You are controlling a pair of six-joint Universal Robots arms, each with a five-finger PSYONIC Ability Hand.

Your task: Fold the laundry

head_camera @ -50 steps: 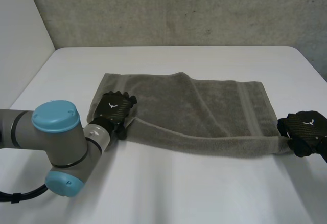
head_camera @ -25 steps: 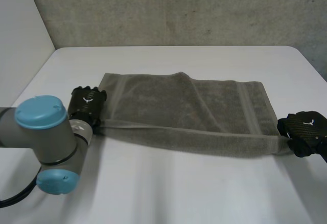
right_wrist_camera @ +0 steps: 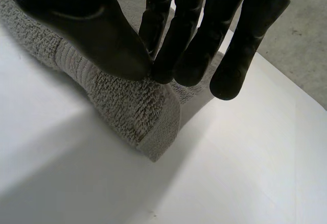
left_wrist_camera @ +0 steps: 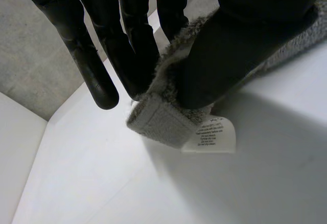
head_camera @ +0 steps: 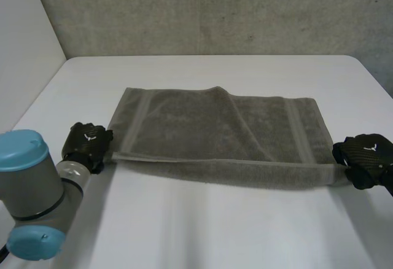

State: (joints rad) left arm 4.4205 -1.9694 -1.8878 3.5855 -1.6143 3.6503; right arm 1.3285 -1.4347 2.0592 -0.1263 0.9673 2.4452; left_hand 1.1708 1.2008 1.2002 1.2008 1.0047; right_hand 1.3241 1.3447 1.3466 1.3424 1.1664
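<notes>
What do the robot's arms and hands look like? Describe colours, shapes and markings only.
The left arm is a thick grey cylinder with rounded light-blue caps. The left hand and right hand are black, each with a small white mark on its back; their fingers are slim, smooth and round-tipped.

Count: 1 grey towel [head_camera: 215,134], 1 white care label [left_wrist_camera: 212,134] on its corner, 1 white worktop [head_camera: 215,232]. Black hands: 2, the left hand [head_camera: 87,143] and the right hand [head_camera: 367,158], one per towel end. 1 grey left arm [head_camera: 34,189] carrying 2 light-blue caps [head_camera: 21,151].
</notes>
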